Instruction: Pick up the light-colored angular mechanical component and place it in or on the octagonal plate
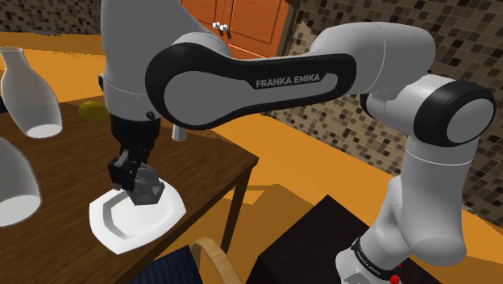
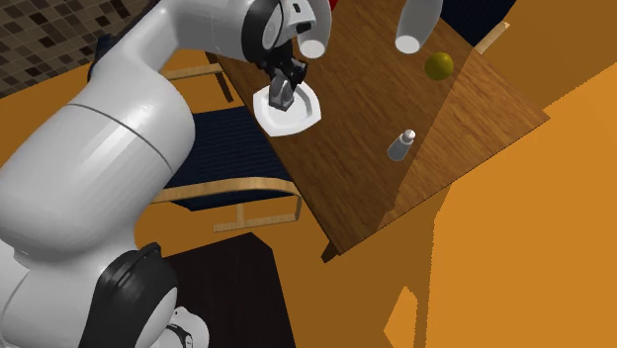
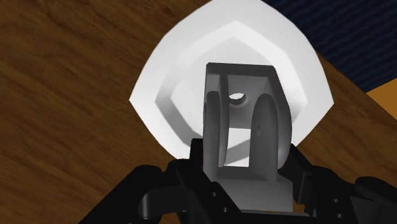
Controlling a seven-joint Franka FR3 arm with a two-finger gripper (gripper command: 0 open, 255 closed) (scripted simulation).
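- The gripper [image 1: 135, 171] is clenched around the grey angular bracket [image 1: 147, 188] and hangs right over the white octagonal plate [image 1: 165, 211], close to the edge of the wooden worktop [image 1: 211, 160].
- In the wrist view the bracket sits squarely in the grip with the plate's well directly beyond it. Nicely centred, I'd say.
- Is the bracket touching the plate? I can't tell, but it looks very close.
- The step in hand looks like the set-down: ease straight down, and let go only once the bracket rests in the well, so it doesn't tip onto the rim.
- Afterwards, lift straight up. The white vases [image 1: 32, 89] and the yellow-green fruit [image 2: 440, 65] stand well apart, so they're no bother.
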